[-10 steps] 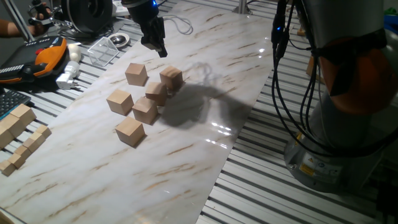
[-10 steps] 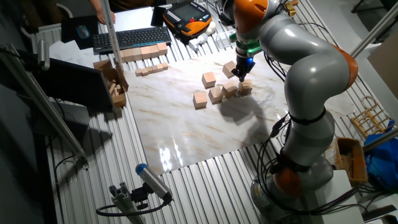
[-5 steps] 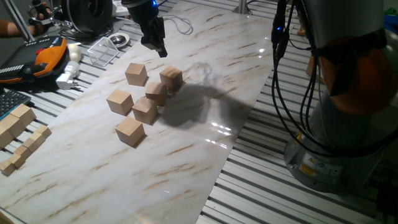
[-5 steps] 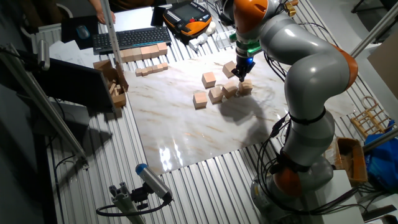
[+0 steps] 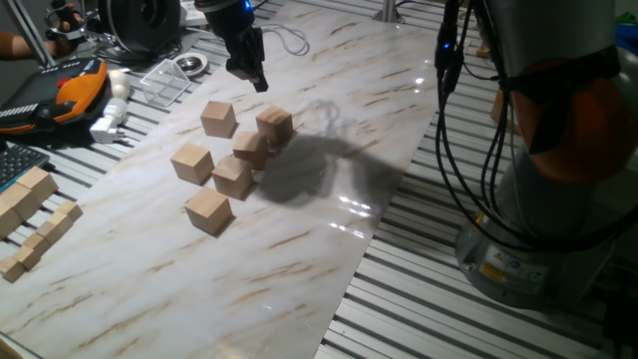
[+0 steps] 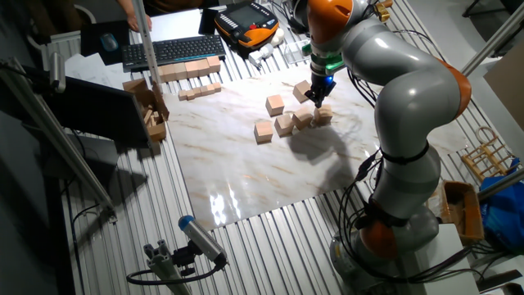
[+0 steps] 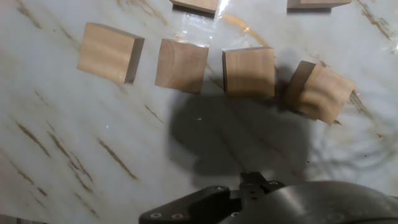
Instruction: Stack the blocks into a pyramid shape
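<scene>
The blocks (image 5: 232,177) are plain light tan wood. The table (image 5: 329,130) is white marble with brown veins. The arm (image 6: 401,82) is grey and orange.

Grey and orange arm (image 6: 409,98) arched over the table, wrist bent down, gripper (image 5: 257,80) hung pointing downward, jaws shut.

Six blocks (image 5: 232,177) are being kept unstacked on the marble tabletop (image 5: 299,249): four rowed, two behind.
</scene>
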Robot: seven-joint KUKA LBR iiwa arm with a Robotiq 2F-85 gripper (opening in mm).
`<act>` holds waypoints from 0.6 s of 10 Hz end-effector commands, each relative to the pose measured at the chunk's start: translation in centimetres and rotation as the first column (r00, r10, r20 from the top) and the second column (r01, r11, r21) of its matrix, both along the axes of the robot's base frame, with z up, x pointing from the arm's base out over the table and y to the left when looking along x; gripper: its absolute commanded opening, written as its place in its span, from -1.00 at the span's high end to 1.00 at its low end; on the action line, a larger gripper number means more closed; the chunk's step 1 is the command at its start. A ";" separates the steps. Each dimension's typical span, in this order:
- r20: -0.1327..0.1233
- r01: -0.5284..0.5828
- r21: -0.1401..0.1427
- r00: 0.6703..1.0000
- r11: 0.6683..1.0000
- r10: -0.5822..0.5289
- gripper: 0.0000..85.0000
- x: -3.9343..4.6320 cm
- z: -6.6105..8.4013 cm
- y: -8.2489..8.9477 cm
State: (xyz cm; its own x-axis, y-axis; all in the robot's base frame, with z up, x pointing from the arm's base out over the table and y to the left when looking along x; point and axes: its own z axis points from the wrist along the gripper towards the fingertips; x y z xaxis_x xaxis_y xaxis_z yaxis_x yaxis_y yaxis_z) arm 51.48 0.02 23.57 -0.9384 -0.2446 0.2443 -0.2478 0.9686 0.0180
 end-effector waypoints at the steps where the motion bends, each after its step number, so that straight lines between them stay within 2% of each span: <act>1: 0.000 0.000 0.000 1.000 1.000 0.000 1.00 0.00 0.0 0.0; 6: 0.003 -0.006 0.003 1.000 1.000 0.006 1.00 0.00 0.0 0.0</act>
